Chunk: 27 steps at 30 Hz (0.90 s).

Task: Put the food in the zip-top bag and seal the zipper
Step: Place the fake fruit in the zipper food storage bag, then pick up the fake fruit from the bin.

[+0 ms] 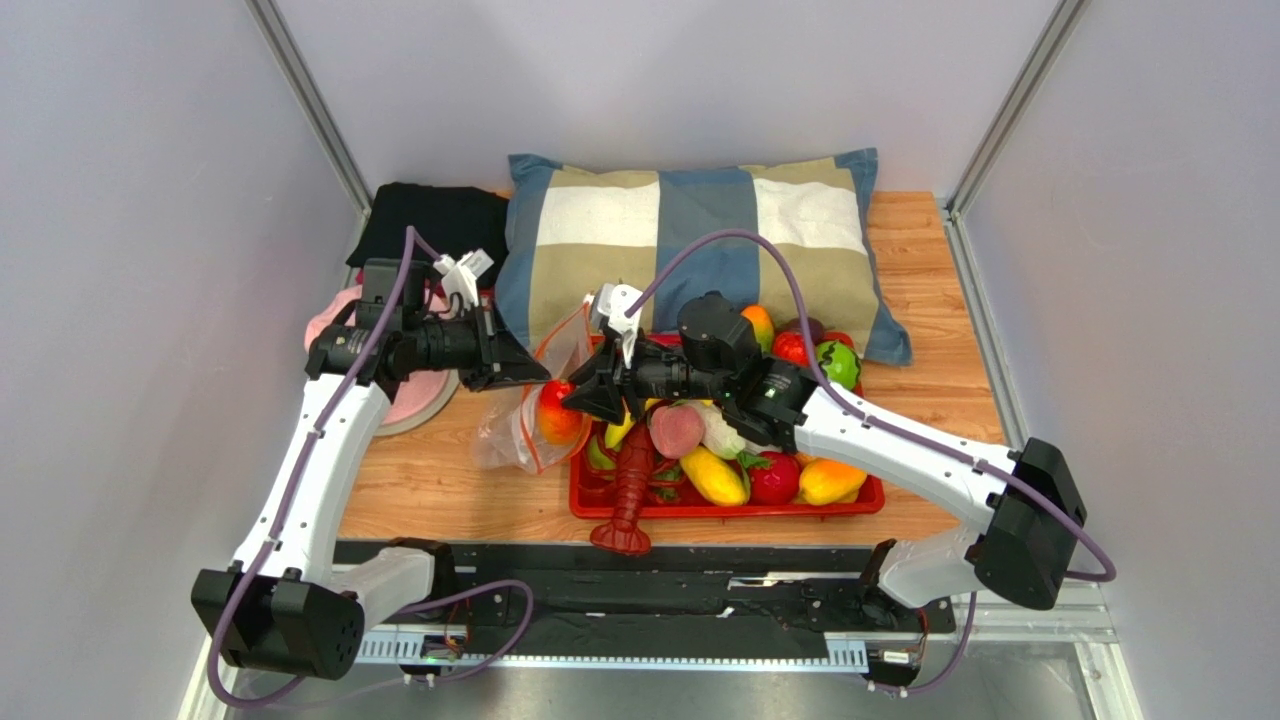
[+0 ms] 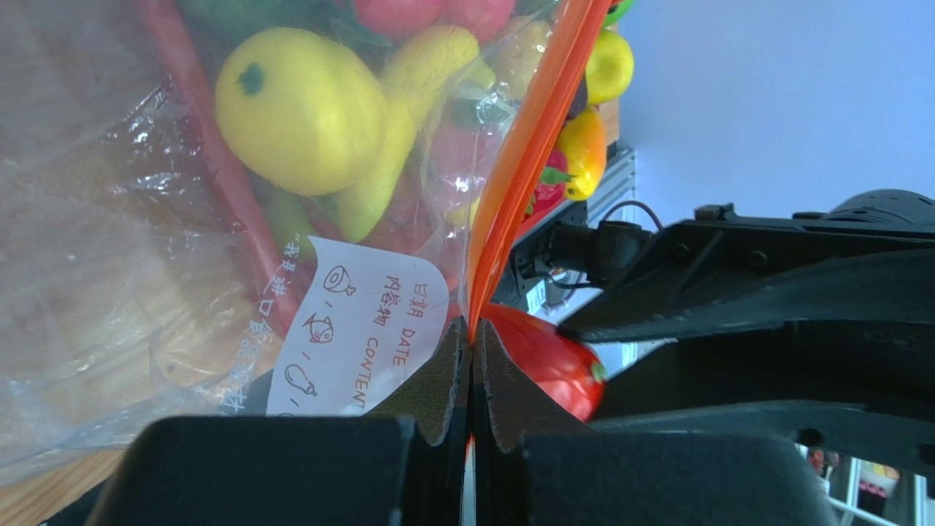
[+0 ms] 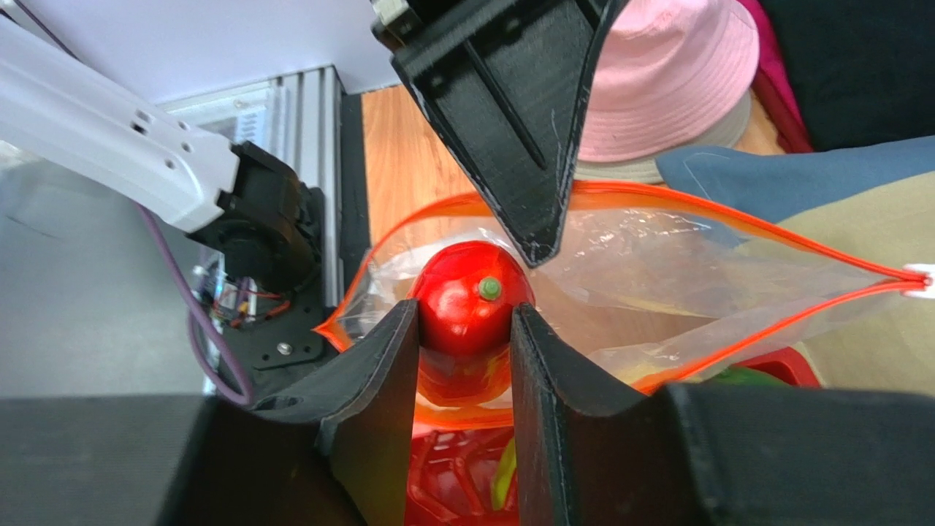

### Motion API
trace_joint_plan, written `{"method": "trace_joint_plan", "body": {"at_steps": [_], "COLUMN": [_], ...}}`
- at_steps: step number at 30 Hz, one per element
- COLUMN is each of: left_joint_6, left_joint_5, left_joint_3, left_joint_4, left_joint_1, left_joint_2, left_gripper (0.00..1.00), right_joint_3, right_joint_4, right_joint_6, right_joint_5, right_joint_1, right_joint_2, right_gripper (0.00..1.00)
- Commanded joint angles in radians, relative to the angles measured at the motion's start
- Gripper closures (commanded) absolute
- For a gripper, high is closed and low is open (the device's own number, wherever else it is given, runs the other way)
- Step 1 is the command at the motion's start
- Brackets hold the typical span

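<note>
The clear zip-top bag (image 1: 508,435) lies left of the red tray, its mouth held wide. My left gripper (image 2: 472,334) is shut on the orange zipper (image 2: 529,164) strip at the far rim, lifting it. My right gripper (image 3: 466,312) is shut on a red toy tomato (image 3: 472,294), both fingers pressed against its sides. The tomato sits inside the outline of the bag's open mouth (image 3: 658,274), with the zipper (image 3: 713,214) looping around it. In the top view the tomato (image 1: 558,414) sits at the bag's opening. More food, including a peach (image 1: 676,431), lies on the tray.
The red tray (image 1: 721,512) holds several toy fruits, and a red lobster toy (image 1: 631,495) hangs over its front edge. A checked pillow (image 1: 691,240) fills the back. A pink hat (image 1: 406,402) and black cloth (image 1: 436,218) lie at the left.
</note>
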Motion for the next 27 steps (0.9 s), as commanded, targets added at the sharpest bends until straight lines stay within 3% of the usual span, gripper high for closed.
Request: {"method": "trace_joint_plan", "body": {"at_steps": [1, 5, 8, 9, 12, 19, 24, 27], "left_joint_6": [-0.024, -0.038, -0.030, -0.026, -0.003, 0.040, 0.047, 0.066], "left_joint_5": [0.067, 0.086, 0.089, 0.078, 0.040, -0.110, -0.112, -0.193], "left_joint_3": [0.016, 0.010, 0.013, 0.016, 0.032, 0.036, 0.028, 0.048], "left_joint_4": [0.020, 0.019, 0.011, 0.003, -0.030, -0.086, -0.081, -0.107], "left_joint_1": [0.005, 0.005, 0.007, 0.011, 0.021, 0.022, 0.021, 0.021], "left_joint_2": [-0.004, -0.005, -0.008, -0.008, -0.014, -0.033, -0.030, -0.025], "left_gripper": [1.00, 1.00, 1.00, 1.00, 1.00, 1.00, 1.00, 1.00], "right_joint_3": [-0.003, 0.010, 0.082, 0.101, 0.184, 0.243, 0.206, 0.171], "right_joint_4": [0.015, 0.005, -0.069, -0.115, -0.214, -0.425, -0.667, -0.799], "right_joint_6": [-0.115, -0.141, -0.190, -0.191, -0.196, -0.230, -0.303, -0.354], "right_joint_5": [0.054, 0.066, 0.031, 0.023, 0.014, 0.074, 0.077, 0.098], "right_joint_1": [0.013, 0.033, 0.055, 0.055, 0.055, 0.027, -0.080, -0.158], "right_joint_2": [-0.004, -0.007, 0.016, 0.022, 0.024, -0.054, -0.113, -0.154], "right_gripper": [1.00, 1.00, 0.66, 0.44, 0.22, 0.14, 0.14, 0.14]}}
